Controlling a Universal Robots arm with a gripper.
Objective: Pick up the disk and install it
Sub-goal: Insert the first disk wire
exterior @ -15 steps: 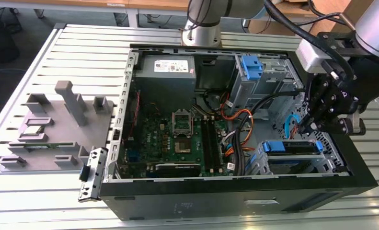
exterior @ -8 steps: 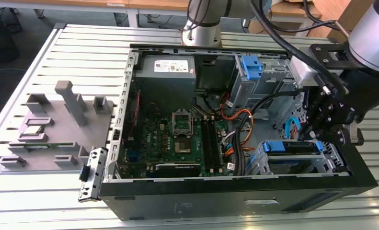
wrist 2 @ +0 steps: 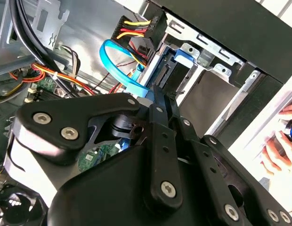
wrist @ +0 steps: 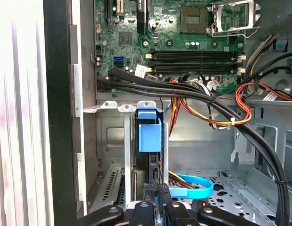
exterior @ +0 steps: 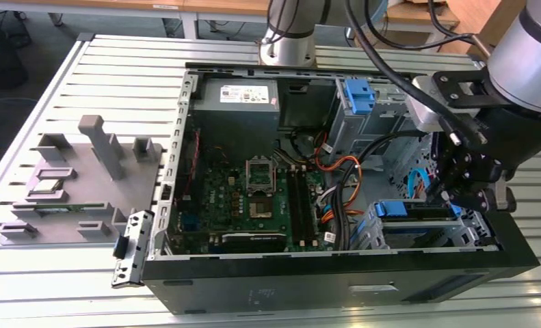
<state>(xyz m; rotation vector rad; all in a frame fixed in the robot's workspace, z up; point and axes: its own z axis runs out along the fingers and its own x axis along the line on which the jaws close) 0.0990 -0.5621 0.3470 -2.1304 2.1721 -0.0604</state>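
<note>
Open computer case (exterior: 343, 273) is laid on its side on the slatted table (exterior: 115, 61). The gripper (exterior: 471, 188) is held low over the drive cage at the case's front corner, at the exterior view's right.

The disk (wrist: 150, 136) is seen on edge in a vertical slot of that cage, its blue bracket tab uppermost in the first wrist view; the blue bracket edge is also seen in the exterior view (exterior: 414, 209). It appears largely seated.

Fingers (wrist: 155, 207) are drawn close together just above the disk's rear edge; whether the edge is actually pinched cannot be told.

A blue data cable (wrist: 193, 186) is looped just beside the slot, and black cables (wrist: 183, 89) are run beside the cage.

Judgement: the disk should be pushed straight along the rails, kept square, until the bracket latches. The blue loop should be kept out of the slot mouth, lest it be trapped.
</note>
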